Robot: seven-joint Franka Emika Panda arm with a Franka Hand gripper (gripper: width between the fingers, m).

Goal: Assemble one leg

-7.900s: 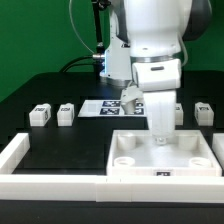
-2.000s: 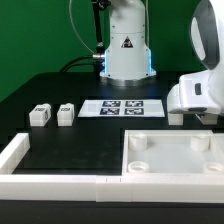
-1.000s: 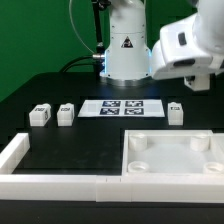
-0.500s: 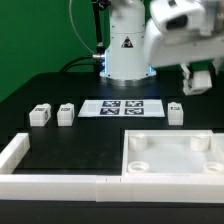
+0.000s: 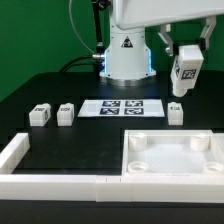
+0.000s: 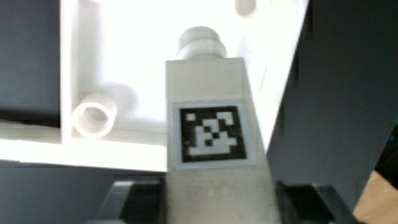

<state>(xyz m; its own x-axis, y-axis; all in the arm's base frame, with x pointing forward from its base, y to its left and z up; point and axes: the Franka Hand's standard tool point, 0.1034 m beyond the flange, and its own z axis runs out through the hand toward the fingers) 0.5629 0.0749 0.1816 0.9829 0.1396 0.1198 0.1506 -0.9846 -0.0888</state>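
Wrist view worries me most: the leg hangs over the white panel, and I judge it could meet a socket off-centre or tilted, jam on the raised rim, or shove the panel, which nothing visibly pins to the bench. A slip or twist in the grip is my other concern, since only one end of the leg seems held and it is carried high. In the exterior view the hand is clamped on that leg, jaws pressed against its sides, tag facing the camera. It sits toward the exterior view's right, in the air above the white panel, touching nothing else.
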